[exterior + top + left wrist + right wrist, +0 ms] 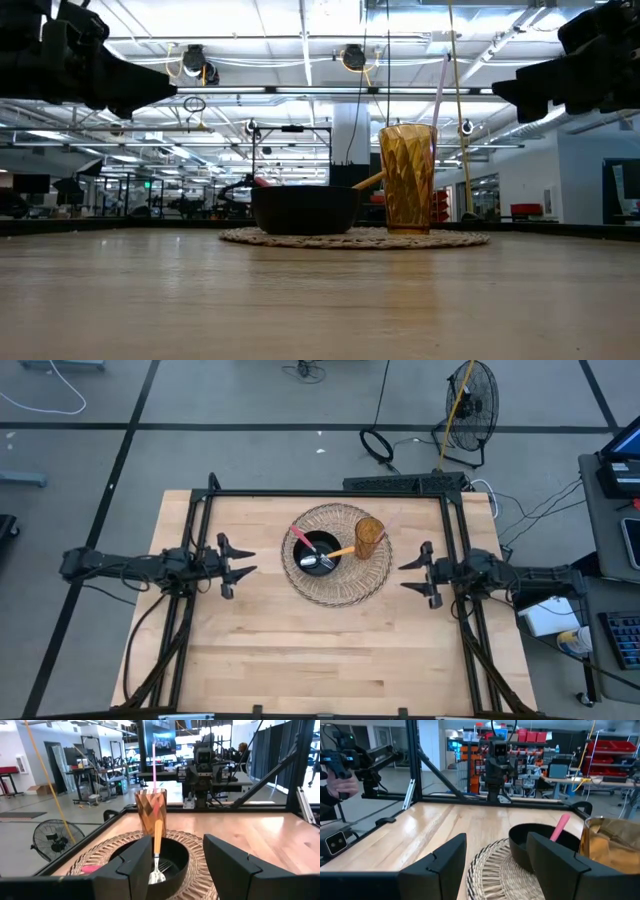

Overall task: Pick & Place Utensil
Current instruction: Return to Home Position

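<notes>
A round woven placemat (336, 582) lies at the table's middle. On it stands a black bowl (318, 552) holding an orange-handled spoon and a pink-handled fork; their handles lean on the bowl's rim. Beside the bowl, toward the right, an amber glass (370, 537) stands upright with a pink straw (154, 766) in it. My left gripper (245, 560) hovers open to the left of the mat, and my right gripper (410, 571) hovers open to its right. Both point at the mat and stand above table height in the low view.
A black frame (325, 493) runs along the table's far edge and down both sides behind the arms. Bare wood (320, 650) stretches between the mat and the near edge. A floor fan (470, 400) stands beyond the far edge. A person's hand (340, 782) shows off the table.
</notes>
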